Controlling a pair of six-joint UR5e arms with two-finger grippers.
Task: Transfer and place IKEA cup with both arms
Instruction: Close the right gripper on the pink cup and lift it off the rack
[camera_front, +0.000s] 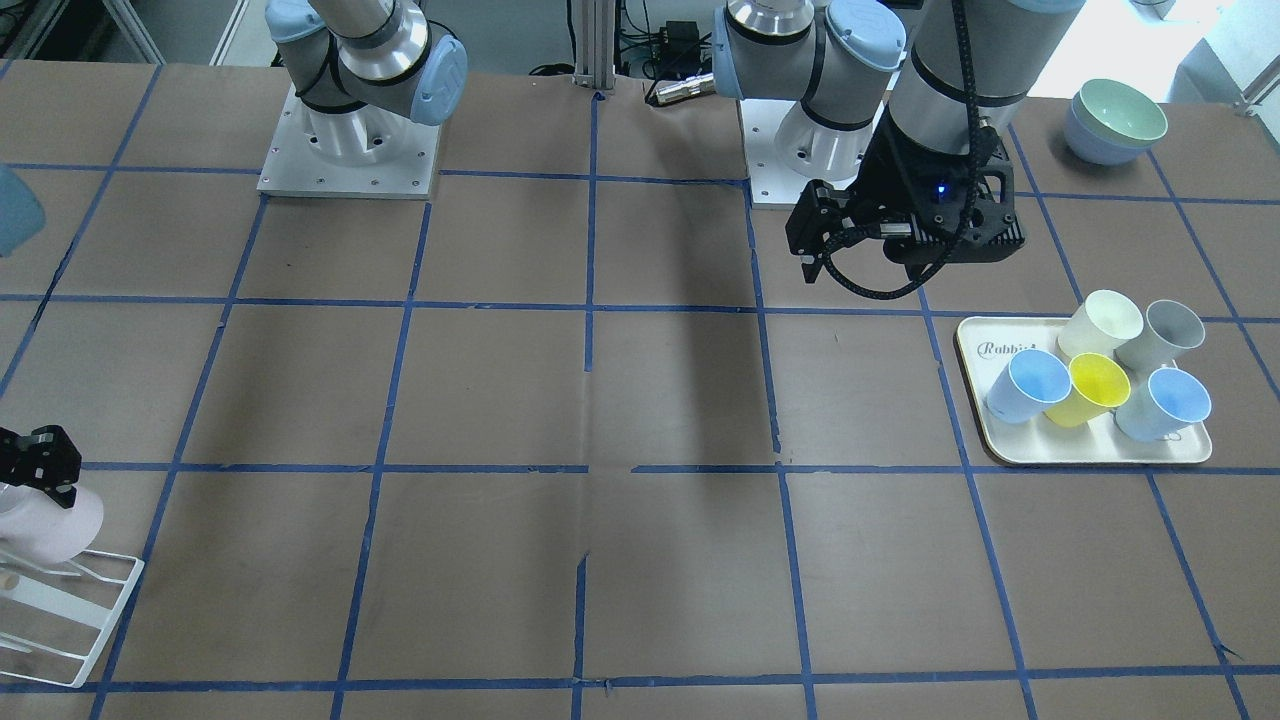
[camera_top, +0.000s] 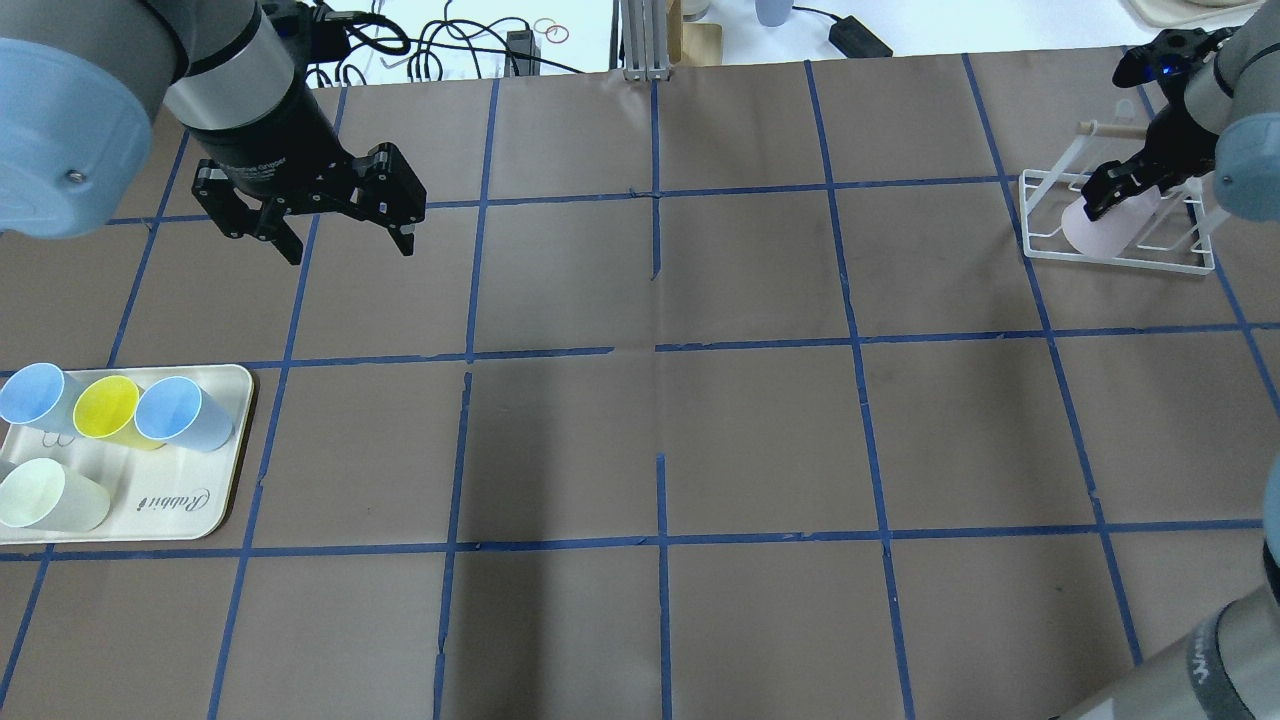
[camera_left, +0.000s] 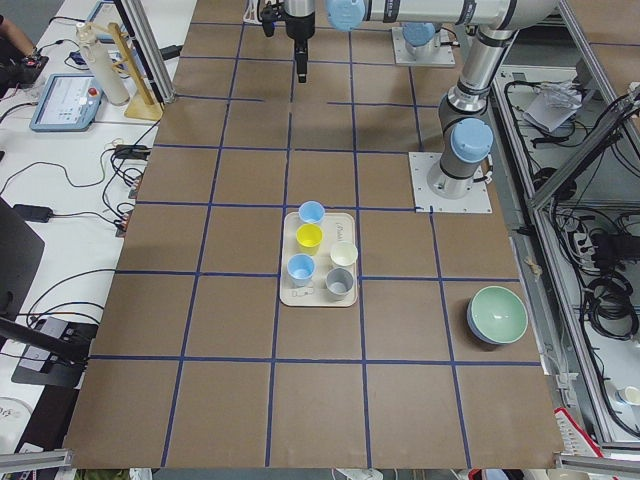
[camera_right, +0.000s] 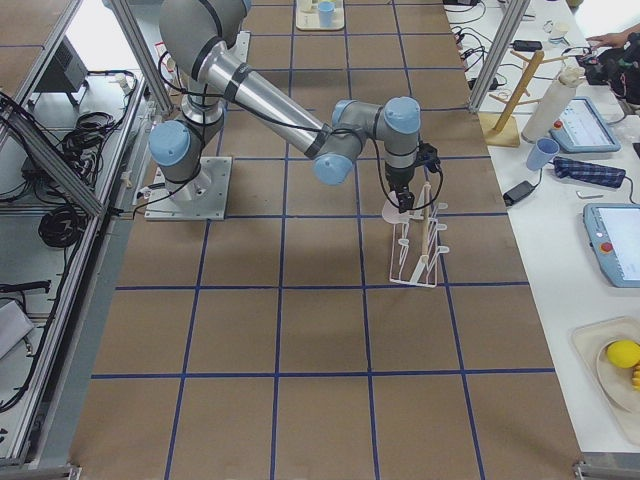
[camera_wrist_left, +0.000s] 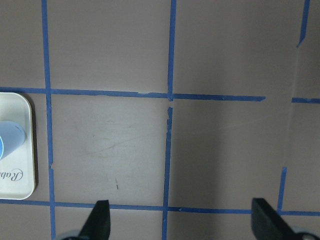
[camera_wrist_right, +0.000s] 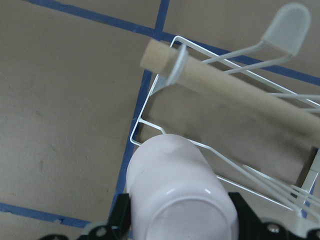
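Pinching the pale pink tapered plastic tumbler (camera_wrist_right: 179, 197) between its fingers (camera_wrist_right: 122, 220), the right gripper (camera_top: 1135, 185) held it tilted over the white wire rack (camera_top: 1040, 250); the left gripper (camera_top: 347, 248) hung spread open, well apart.

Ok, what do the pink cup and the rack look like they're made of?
Pink cup: probably plastic, smooth with a soft sheen; a faint highlight curves along its base rim in the right wrist view. Rack: thin wire, likely metal with a white coating, bent into loops. Its dowel looks like pale unfinished wood, matt.
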